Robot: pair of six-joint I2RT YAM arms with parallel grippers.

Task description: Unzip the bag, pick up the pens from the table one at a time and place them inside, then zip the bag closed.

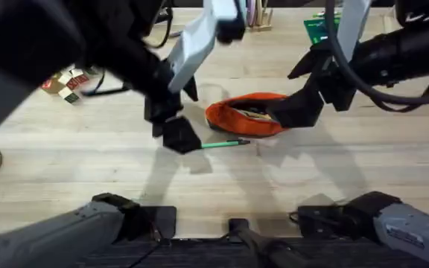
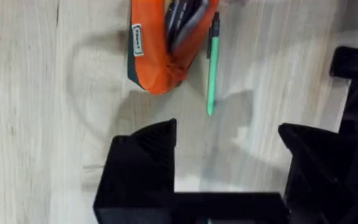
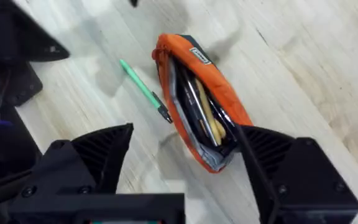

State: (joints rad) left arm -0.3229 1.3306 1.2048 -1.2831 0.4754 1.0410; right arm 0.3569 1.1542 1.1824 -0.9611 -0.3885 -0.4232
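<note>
Orange bag (image 1: 246,113) lies mid-bench (image 1: 88,171), unzipped and gaping, several pens (image 3: 202,113) already inside. One light green pen (image 1: 225,144) is on the bench just beside the bag's near side, dark tip end toward the bag, close but whether touching can't tell. Left tool (image 2: 225,155) hangs above the bench near the green pen's pale end, fingers spread wide, holding nothing. Right tool (image 3: 185,158) hangs well above the bag's right end, jaws wide apart, nothing gripped. Small red-and-white boxes (image 1: 67,82) at far left of bench.
</note>
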